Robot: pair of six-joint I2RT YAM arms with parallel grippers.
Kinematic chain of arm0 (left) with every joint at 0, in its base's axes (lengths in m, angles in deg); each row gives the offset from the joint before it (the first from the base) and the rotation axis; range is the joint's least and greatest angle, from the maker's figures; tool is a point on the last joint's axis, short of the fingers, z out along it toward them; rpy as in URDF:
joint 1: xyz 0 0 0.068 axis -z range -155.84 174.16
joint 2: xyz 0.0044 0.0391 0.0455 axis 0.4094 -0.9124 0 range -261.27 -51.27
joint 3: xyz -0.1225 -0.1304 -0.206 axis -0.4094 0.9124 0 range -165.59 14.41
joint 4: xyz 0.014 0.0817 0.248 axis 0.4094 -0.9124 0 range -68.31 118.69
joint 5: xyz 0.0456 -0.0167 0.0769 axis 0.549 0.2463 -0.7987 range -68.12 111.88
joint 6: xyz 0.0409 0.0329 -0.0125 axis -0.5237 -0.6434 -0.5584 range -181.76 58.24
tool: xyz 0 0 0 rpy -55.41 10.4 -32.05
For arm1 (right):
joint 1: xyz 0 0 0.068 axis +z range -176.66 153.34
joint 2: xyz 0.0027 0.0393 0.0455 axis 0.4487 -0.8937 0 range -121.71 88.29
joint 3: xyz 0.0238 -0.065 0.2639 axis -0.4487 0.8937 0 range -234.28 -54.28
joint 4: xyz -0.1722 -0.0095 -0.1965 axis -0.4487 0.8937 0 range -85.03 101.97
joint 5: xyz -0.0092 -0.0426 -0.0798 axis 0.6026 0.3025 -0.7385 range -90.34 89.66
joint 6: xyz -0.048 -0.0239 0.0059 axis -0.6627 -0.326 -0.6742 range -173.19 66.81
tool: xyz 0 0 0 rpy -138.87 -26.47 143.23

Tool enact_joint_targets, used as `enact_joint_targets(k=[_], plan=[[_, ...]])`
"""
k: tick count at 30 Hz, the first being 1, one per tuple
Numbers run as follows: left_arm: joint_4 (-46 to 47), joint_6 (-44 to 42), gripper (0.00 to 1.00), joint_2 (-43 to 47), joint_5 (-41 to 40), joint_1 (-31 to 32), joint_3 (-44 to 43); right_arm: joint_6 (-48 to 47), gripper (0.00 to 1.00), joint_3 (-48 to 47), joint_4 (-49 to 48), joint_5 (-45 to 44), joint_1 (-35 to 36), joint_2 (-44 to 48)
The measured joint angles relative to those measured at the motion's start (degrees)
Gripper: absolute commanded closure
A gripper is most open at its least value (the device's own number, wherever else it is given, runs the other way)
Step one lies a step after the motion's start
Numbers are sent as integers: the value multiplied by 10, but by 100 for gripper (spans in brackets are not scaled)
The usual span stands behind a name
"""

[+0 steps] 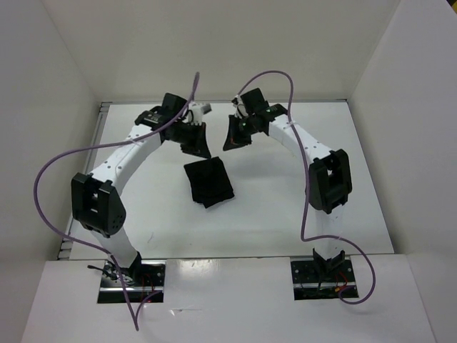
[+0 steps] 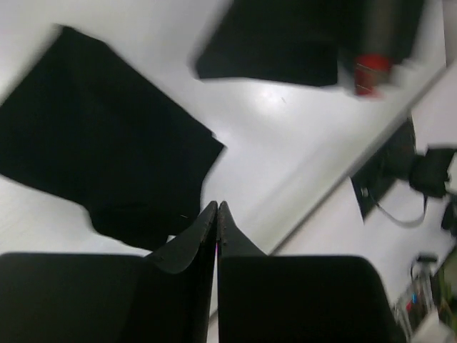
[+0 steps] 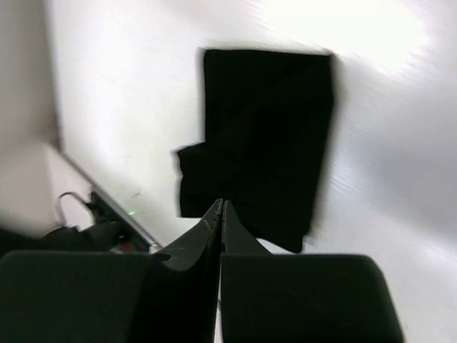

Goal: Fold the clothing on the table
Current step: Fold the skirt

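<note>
The clothing (image 1: 208, 183) lies as a small, compact black rectangle, folded over itself, on the white table (image 1: 143, 207) near its middle. My left gripper (image 1: 200, 148) hovers over the clothing's far edge, and my right gripper (image 1: 230, 143) hangs behind its far right corner. Neither touches it. In the left wrist view the clothing (image 2: 100, 157) lies flat ahead of the left gripper (image 2: 217, 207), whose jaws meet with nothing between them. The right wrist view has the clothing (image 3: 264, 136) beyond the right gripper (image 3: 222, 205), its jaws likewise pressed together and empty.
White walls enclose the table on the left, back and right. Purple cables (image 1: 43, 179) loop off both arms. The arm bases (image 1: 132, 280) sit at the near edge. The right arm's dark gripper body (image 2: 285, 43) shows at the top of the left wrist view.
</note>
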Motion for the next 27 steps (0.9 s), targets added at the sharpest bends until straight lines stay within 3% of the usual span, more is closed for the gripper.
enact_joint_targets(k=[4,9,27], plan=[[-27,-26,95,-14,40,59,14,15,100,59,14,-64,0,0],[-27,-31,94,-70,39,89,50,25,100,85,17,-96,0,0],[6,-8,92,-172,-151,26,11,35,100,171,-19,8,26,27]])
